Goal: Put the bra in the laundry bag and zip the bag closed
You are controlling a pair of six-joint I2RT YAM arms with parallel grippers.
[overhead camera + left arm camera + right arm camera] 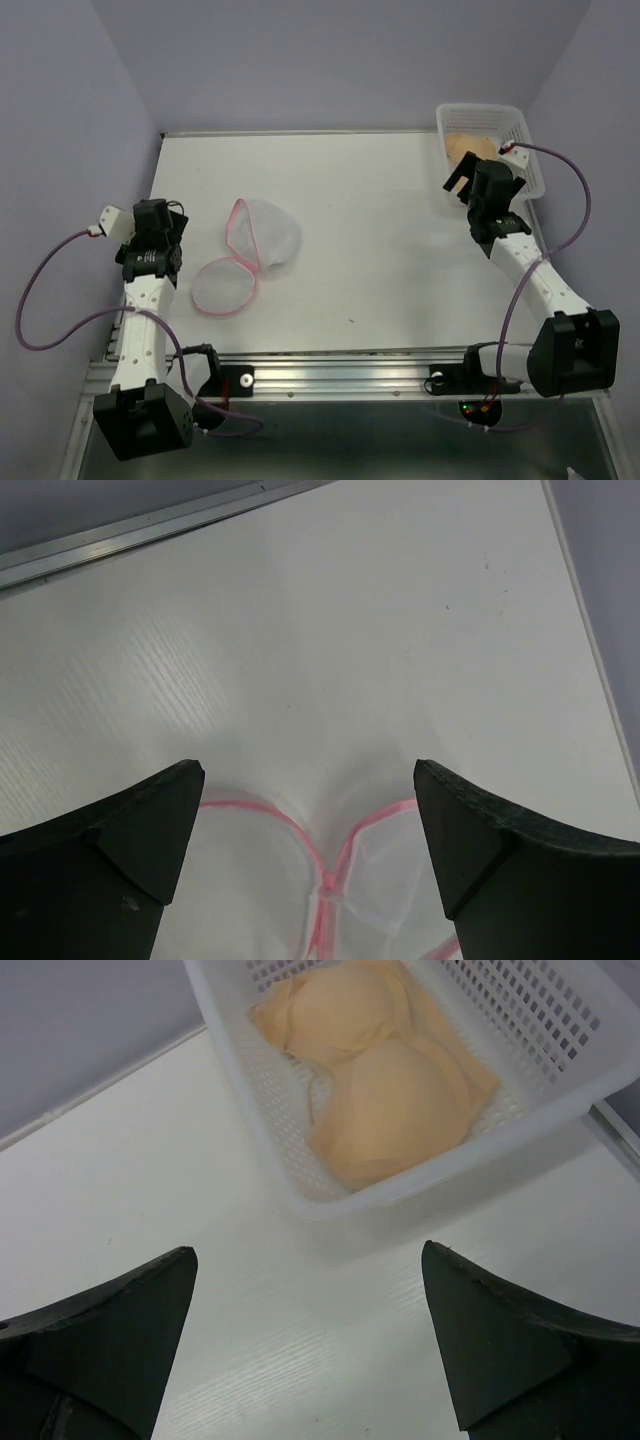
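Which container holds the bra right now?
The rigid white slotted basket at far right holds the bra; the mesh laundry bag, at left, lies unzipped and empty.

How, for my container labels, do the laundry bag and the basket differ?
The laundry bag is translucent mesh edged in pink; the basket is slotted white plastic. The laundry bag lies open and empty, left of centre; the basket, far right, holds the bra. Both are whitish and sit on the table.
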